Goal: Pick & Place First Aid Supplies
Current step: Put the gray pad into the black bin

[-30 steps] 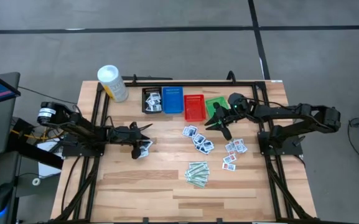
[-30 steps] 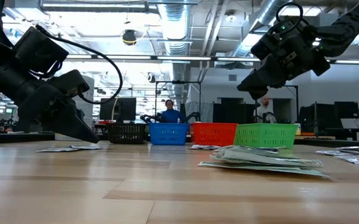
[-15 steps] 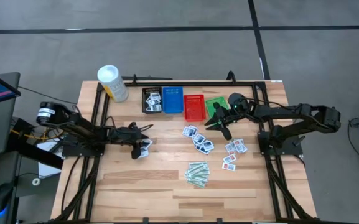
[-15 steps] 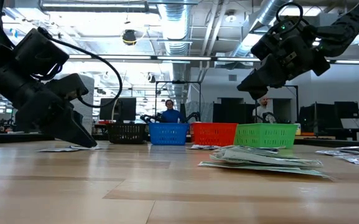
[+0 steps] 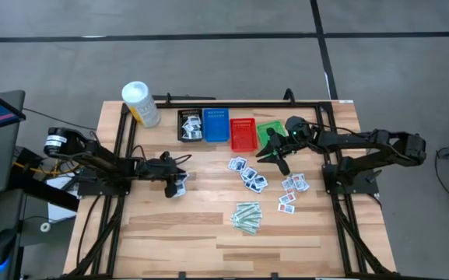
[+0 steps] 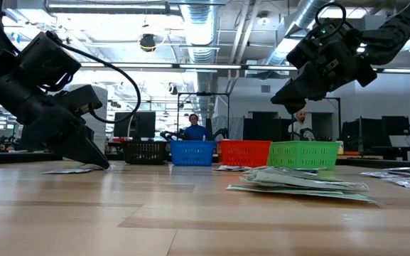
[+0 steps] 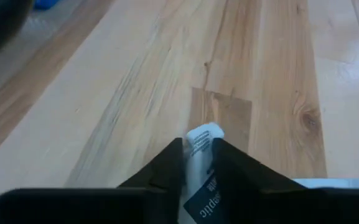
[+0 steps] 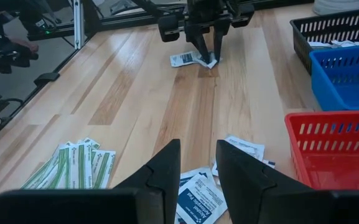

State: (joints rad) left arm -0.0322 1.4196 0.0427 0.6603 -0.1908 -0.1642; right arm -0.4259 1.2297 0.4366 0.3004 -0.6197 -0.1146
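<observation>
left gripper (image 7: 199, 163) is pinching a white antiseptic packet (image 7: 198, 155) down at the table (image 5: 208, 233), left of centre | right gripper (image 8: 198, 165) is hovering with jaws slightly parted, holding nothing, above scattered packets (image 5: 249, 174) near the red basket (image 5: 243, 134)

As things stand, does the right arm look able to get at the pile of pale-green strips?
Probably yes. The right gripper hangs empty, jaws apart, near the green basket. The pale-green strips lie flat on open table in front of it, with only loose white packets lying low between them. The left gripper is busy far off.
</observation>
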